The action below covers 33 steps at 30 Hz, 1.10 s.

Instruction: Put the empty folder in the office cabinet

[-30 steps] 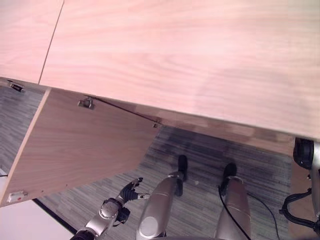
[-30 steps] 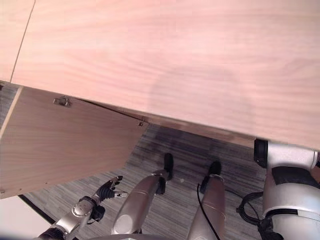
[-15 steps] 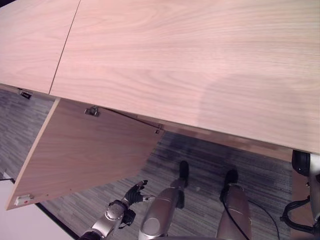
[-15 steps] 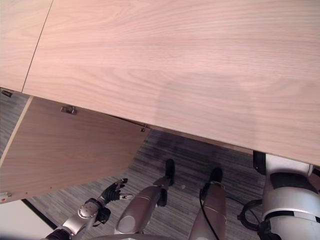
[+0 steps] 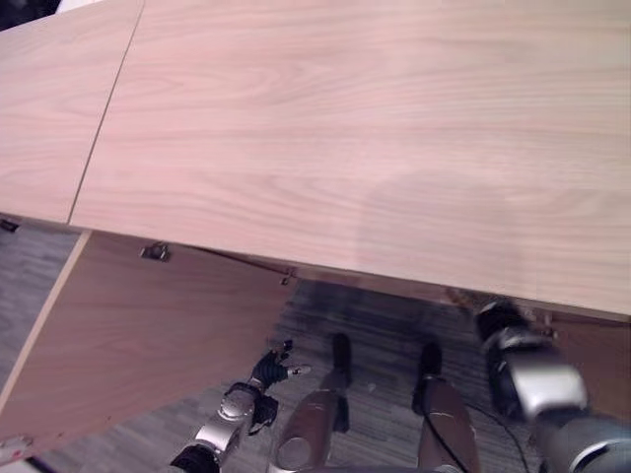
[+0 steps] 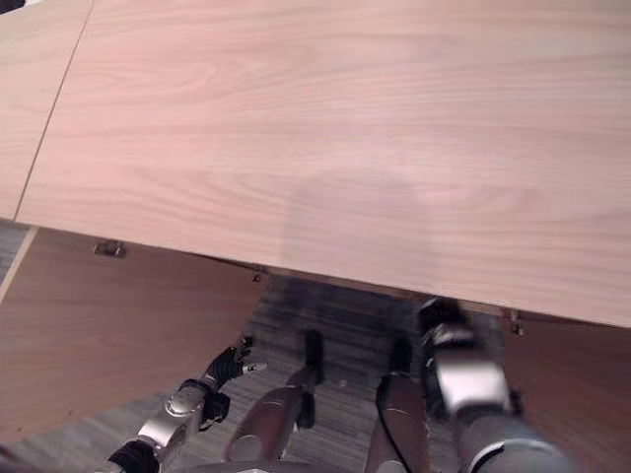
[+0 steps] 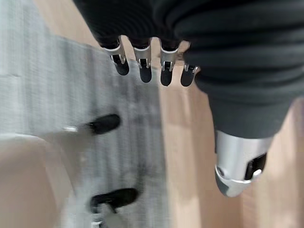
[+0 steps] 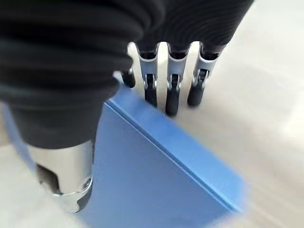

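Two hands are at work, and the right hand (image 8: 156,61) is the one that matters: its fingers (image 8: 172,92) are spread wide just above the top edge of the blue folder (image 8: 156,180), so the folder sits right under the palm, not yet gripped, its long edge running away across the pale wood. From the head views that arm reaches beneath the cabinet top (image 5: 375,148), beside the swung-open cabinet door (image 5: 148,335). Low by the floor, the left hand (image 5: 268,372) hangs slack and empty, well apart from the folder.

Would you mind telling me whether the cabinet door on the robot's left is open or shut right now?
Open. The cabinet door stands swung out from under the cabinet top, hinge exposed, its panel over the grey carpet.
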Motion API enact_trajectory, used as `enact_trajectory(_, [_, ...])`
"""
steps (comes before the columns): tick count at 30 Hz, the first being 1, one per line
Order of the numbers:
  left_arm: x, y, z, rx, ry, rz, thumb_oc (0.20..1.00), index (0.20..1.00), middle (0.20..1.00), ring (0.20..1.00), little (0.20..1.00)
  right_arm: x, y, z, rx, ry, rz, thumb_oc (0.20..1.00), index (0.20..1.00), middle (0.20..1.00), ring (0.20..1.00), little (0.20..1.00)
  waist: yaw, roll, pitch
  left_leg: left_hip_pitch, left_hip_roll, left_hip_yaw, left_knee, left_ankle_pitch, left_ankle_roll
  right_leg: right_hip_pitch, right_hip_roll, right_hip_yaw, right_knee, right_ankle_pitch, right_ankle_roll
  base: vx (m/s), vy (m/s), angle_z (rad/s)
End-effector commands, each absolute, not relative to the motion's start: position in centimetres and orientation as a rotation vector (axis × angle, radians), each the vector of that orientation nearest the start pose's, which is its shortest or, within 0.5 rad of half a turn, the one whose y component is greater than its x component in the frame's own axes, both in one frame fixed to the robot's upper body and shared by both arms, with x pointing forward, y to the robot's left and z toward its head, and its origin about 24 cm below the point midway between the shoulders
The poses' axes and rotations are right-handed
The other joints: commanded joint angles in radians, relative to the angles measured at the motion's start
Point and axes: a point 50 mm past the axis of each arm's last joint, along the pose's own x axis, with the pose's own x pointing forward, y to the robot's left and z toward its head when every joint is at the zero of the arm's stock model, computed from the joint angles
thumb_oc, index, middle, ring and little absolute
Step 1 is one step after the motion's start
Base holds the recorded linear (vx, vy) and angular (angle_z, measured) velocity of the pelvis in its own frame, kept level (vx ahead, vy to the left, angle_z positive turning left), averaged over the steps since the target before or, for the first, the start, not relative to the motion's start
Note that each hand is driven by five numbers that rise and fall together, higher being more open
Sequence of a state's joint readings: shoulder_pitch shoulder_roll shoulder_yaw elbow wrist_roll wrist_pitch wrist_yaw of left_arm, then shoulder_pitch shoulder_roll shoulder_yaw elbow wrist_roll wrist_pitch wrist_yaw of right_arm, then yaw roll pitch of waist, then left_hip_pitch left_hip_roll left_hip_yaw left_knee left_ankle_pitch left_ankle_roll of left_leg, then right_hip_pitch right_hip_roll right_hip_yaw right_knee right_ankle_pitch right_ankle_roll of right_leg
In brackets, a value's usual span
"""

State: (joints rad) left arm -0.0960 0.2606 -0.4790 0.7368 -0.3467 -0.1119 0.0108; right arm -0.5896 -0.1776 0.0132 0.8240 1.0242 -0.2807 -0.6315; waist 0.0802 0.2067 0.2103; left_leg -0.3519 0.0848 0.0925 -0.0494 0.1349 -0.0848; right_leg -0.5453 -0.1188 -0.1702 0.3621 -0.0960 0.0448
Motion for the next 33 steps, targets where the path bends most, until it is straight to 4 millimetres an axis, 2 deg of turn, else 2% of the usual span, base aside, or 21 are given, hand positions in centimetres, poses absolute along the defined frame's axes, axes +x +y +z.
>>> enact_trajectory(1, [22.4, 15.8, -9.5, 0.153, 0.617, -0.186, 1.0, 1.0, 1.0, 1.0, 1.0, 34.2, -19.4, 4.6, 0.651, 0.059, -0.646, 1.0, 1.0, 1.0, 1.0, 1.0, 0.004, -0.078, 0.05, 0.084, -0.001, 0.019, -0.025, -0.045, -0.054, 0.18, -0.043, 0.063, -0.193, 0.087, 0.148, 0.03, 0.032, -0.12])
enact_trajectory(2, [22.4, 15.8, -9.5, 0.153, 0.617, -0.186, 1.0, 1.0, 1.0, 1.0, 1.0, 34.2, -19.4, 4.6, 0.651, 0.059, -0.646, 1.0, 1.0, 1.0, 1.0, 1.0, 0.004, -0.078, 0.05, 0.084, -0.001, 0.019, -0.025, -0.045, -0.054, 0.18, -0.043, 0.063, -0.193, 0.087, 0.148, 0.06, 0.058, -0.15])
enact_trajectory(3, [22.7, 16.3, -9.6, 0.157, 0.63, -0.155, 1.0, 1.0, 1.0, 1.0, 1.0, 32.8, -19.0, 2.9, 0.642, 0.08, -0.608, 1.0, 1.0, 1.0, 1.0, 1.0, -0.015, -0.095, 0.044, 0.096, 0.001, 0.027, -0.029, -0.046, -0.054, 0.199, -0.045, 0.072, -0.226, 0.106, 0.153, 0.04, 0.043, -0.22])
enact_trajectory(5, [22.8, 16.5, -9.8, 0.157, 0.639, -0.139, 1.0, 1.0, 1.0, 1.0, 1.0, 31.6, -18.5, 1.6, 0.626, 0.096, -0.555, 1.0, 1.0, 1.0, 1.0, 1.0, -0.036, -0.111, 0.039, 0.108, 0.002, 0.034, -0.032, -0.049, -0.054, 0.213, -0.046, 0.08, -0.254, 0.125, 0.161, 0.05, 0.059, -0.22])
enact_trajectory(11, [22.2, 17.3, -10.7, 0.189, 0.701, -0.117, 1.0, 1.0, 1.0, 1.0, 1.0, 28.4, -19.0, -1.8, 0.614, 0.159, -0.513, 1.0, 1.0, 1.0, 1.0, 1.0, -0.081, -0.147, 0.014, 0.154, 0.006, 0.054, -0.033, -0.065, -0.051, 0.255, -0.046, 0.098, -0.295, 0.147, 0.174, 0.04, 0.047, -0.19])
enact_trajectory(22, [20.4, 18.1, -12.1, 0.211, 0.788, -0.098, 1.0, 1.0, 1.0, 1.0, 1.0, 26.3, -19.0, -3.9, 0.613, 0.22, -0.462, 1.0, 1.0, 1.0, 1.0, 1.0, -0.102, -0.183, -0.043, 0.232, 0.007, 0.087, -0.038, -0.09, -0.05, 0.319, -0.045, 0.104, -0.337, 0.168, 0.187, 0.05, 0.028, -0.1])
enact_trajectory(31, [17.8, 18.7, -13.5, 0.211, 0.869, -0.097, 1.0, 1.0, 1.0, 1.0, 1.0, 24.6, -19.1, -5.7, 0.589, 0.292, -0.419, 1.0, 1.0, 1.0, 1.0, 1.0, -0.097, -0.203, -0.092, 0.291, 0.009, 0.102, -0.038, -0.108, -0.049, 0.378, -0.043, 0.093, -0.353, 0.167, 0.188, 0.06, 0.007, -0.03])
enact_trajectory(33, [17.2, 18.7, -13.8, 0.205, 0.888, -0.092, 1.0, 1.0, 1.0, 1.0, 1.0, 24.0, -19.2, -6.3, 0.548, 0.328, -0.41, 0.526, 0.526, 0.526, 0.526, 0.526, -0.094, -0.206, -0.105, 0.309, 0.011, 0.104, -0.038, -0.112, -0.05, 0.397, -0.042, 0.088, -0.358, 0.166, 0.189, 0.06, -0.002, -0.02])
